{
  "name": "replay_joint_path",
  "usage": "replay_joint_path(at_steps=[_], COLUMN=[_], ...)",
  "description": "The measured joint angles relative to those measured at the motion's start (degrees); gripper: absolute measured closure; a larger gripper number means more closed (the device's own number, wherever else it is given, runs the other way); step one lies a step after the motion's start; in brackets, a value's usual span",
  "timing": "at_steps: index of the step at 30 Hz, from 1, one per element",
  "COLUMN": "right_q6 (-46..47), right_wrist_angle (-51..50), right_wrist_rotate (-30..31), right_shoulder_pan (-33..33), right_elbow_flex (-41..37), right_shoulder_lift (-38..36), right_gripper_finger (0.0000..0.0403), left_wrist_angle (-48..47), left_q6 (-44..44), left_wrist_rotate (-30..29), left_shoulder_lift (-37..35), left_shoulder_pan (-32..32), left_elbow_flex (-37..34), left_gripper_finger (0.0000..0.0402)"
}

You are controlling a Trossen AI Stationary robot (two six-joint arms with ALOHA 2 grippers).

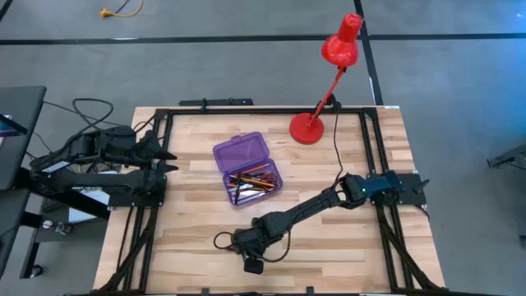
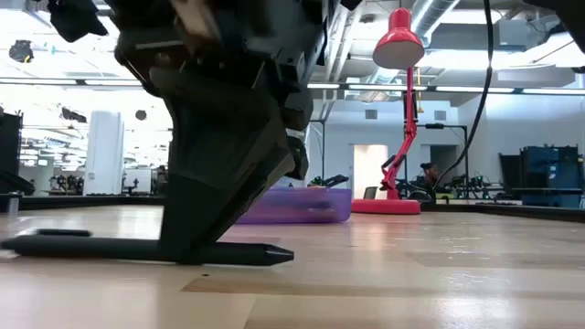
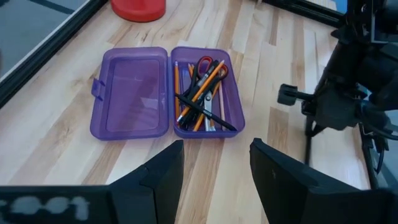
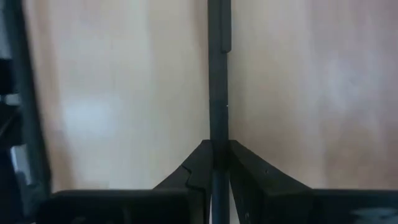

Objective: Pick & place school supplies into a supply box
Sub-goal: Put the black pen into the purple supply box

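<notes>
Wooden desk (image 1: 345,247), right pincer (image 4: 214,163) closed on black pen (image 2: 137,248) lying flat, left pincer (image 3: 214,165) open near open purple box (image 1: 246,168) of supplies

The right arm reaches across to the near middle, its tool (image 4: 213,163) pinched tight, pointing down. The left tool (image 3: 214,168) waits parted at the far left.

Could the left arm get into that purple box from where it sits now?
Probably yes. The left gripper is open and faces the supply box, whose lid lies flat open; only bare table lies between. The right gripper, shut on a black pen, works well off to the side.
</notes>
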Motion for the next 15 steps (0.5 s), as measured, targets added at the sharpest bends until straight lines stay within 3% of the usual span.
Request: replay_joint_path(at_steps=[6, 15], right_q6=[4.09, 0.58], right_wrist_angle=[-6.21, -8.96], right_wrist_rotate=[1.52, 1.14], right_shoulder_pan=[-1.31, -2.45], right_elbow_flex=[0.67, 0.67], right_shoulder_lift=[-0.16, -0.35], right_gripper_finger=[0.0379, 0.0397], left_wrist_angle=[0.46, 0.61], left_q6=[-0.18, -0.56], left_wrist_rotate=[0.01, -0.01], left_shoulder_lift=[0.0, 0.0], left_shoulder_pan=[0.0, 0.0], left_elbow_flex=[0.0, 0.0], left_gripper_finger=[0.0233, 0.0233])
